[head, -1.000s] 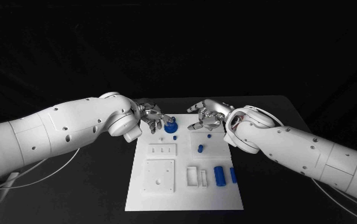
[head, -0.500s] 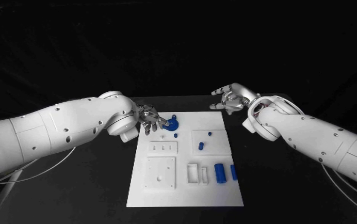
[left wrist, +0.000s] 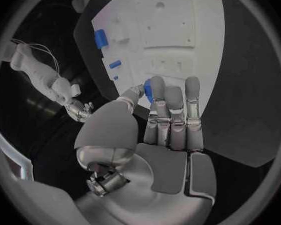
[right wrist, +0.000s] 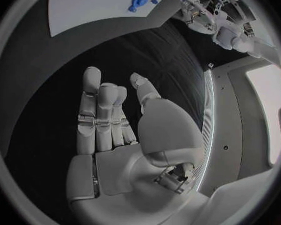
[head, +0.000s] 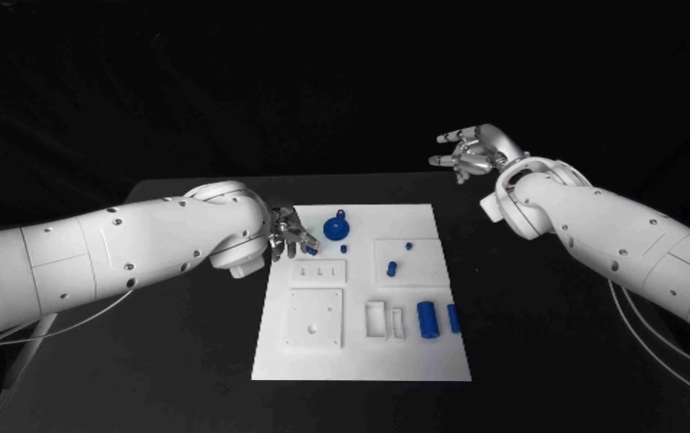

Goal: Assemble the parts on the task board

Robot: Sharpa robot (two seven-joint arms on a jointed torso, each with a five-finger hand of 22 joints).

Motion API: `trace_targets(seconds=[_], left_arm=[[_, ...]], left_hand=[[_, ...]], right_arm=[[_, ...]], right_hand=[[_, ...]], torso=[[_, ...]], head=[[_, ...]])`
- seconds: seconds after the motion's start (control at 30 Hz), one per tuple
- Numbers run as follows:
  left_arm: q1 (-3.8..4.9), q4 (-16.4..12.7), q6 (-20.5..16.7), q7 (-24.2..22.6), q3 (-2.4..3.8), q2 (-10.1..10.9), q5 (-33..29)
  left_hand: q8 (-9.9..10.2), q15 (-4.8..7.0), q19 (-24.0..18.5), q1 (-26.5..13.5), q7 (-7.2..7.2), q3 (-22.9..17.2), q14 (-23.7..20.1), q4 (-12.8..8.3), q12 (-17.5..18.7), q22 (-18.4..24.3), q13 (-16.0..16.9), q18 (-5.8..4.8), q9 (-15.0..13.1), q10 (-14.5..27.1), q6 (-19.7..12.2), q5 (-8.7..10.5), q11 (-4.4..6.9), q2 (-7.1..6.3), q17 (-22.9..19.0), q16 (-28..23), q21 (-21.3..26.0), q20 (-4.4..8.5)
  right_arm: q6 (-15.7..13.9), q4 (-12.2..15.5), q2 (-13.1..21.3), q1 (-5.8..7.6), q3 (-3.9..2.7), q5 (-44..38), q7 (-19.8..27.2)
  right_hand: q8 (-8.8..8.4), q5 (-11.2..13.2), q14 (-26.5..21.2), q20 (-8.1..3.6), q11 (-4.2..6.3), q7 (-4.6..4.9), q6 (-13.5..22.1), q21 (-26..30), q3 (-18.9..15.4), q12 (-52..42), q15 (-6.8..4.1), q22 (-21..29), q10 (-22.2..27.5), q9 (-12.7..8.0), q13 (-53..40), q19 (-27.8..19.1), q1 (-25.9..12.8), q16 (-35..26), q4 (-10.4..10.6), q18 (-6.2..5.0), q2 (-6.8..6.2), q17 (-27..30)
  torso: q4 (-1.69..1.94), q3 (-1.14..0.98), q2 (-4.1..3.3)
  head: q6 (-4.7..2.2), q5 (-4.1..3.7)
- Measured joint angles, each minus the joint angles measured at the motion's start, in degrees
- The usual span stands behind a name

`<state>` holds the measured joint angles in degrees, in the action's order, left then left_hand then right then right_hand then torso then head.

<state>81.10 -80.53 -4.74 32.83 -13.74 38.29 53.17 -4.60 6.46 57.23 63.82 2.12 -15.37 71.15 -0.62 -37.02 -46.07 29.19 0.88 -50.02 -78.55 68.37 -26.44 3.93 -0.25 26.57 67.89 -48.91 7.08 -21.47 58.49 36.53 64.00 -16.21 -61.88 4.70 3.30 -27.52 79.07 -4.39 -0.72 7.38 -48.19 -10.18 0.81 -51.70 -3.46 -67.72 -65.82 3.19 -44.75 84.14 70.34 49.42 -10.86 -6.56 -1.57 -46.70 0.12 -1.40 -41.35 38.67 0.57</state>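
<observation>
The white task board lies in the middle of the black table. A round blue part with a knob sits near its far edge. My left hand is at the board's far left edge, just beside that part, fingers curled and holding a small blue part. In the left wrist view a small blue part shows between the thumb and fingertips. My right hand is raised beyond the board's far right corner, fingers spread and empty. From the right wrist, the palm faces the board.
On the board lie two small blue pegs, a short blue cylinder, and two larger blue cylinders near white blocks. A square white plate sits at the front left.
My right hand has moved away to the far right. My left hand has moved from the round blue part to the board's left edge and now holds a small blue part.
</observation>
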Motion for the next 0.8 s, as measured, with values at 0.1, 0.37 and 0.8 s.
trace_targets(seconds=[0.1, 0.37, 0.8], left_arm=[[-0.73, -0.7, -0.9, 0.6, -0.05, 0.0, 1.8], [-2.35, -1.1, -2.8, 1.5, -0.09, -0.6, 5.0], [-5.07, 1.1, -4.5, 1.7, -0.08, -2.8, 7.8]], left_hand=[[0.0, 0.07, 0.2, -0.2, -0.29, 0.0, 0.3, 0.0, 0.0, -0.1, 0.2, 0.00, -0.1, -0.3, 0.3, 0.00, 0.27, -0.22, 0.2, 0.0, 0.0, 0.20], [0.2, 0.26, 0.2, -0.7, -0.55, -0.2, 0.5, -0.1, 0.0, -0.1, 0.3, 0.00, -0.3, -0.6, 0.6, -0.23, 0.38, -0.69, 0.4, 0.0, -0.2, 0.20], [0.5, -0.02, 0.4, -0.7, -0.69, -0.6, 0.8, -0.2, 0.3, -0.1, 0.5, 0.00, -0.3, -0.7, 0.7, -0.21, 0.29, -0.69, 0.7, -0.3, -0.2, 0.41]], right_arm=[[-0.6, -0.6, -0.6, 0.14, -0.22, 0.6, 0.4], [-1.6, -0.9, -1.3, 0.24, -0.40, 1.6, 1.1], [-2.3, 0.0, -1.7, 0.27, -0.47, 2.0, 1.5]], right_hand=[[0.00, 0.0, 0.0, 0.00, 0.10, 0.00, 0.0, 0.3, 0.0, 0.0, 0.00, 0.5, 0.1, 0.0, 0.4, 0.0, 0.0, 0.0, 0.0, 0.00, 0.00, 0.5], [0.00, -0.6, 0.0, 0.00, 0.10, -0.05, 0.1, 0.3, 0.4, 0.0, 0.00, 0.8, 0.1, 0.0, 0.7, 0.0, 0.0, 0.0, -0.4, 0.02, -0.02, 0.6], [0.00, -0.7, 0.0, 0.00, 0.10, -0.24, 0.2, 0.3, 0.6, 0.0, 0.01, 1.1, 0.1, 0.0, 0.8, 0.0, -0.2, 0.0, -0.6, 0.03, 0.24, 0.7]], torso=[[0.14, -0.03, 0.10], [0.21, -0.08, 0.16], [0.15, -0.05, 0.09]], head=[[0.32, -0.02], [0.97, 0.10], [1.66, -0.49]])
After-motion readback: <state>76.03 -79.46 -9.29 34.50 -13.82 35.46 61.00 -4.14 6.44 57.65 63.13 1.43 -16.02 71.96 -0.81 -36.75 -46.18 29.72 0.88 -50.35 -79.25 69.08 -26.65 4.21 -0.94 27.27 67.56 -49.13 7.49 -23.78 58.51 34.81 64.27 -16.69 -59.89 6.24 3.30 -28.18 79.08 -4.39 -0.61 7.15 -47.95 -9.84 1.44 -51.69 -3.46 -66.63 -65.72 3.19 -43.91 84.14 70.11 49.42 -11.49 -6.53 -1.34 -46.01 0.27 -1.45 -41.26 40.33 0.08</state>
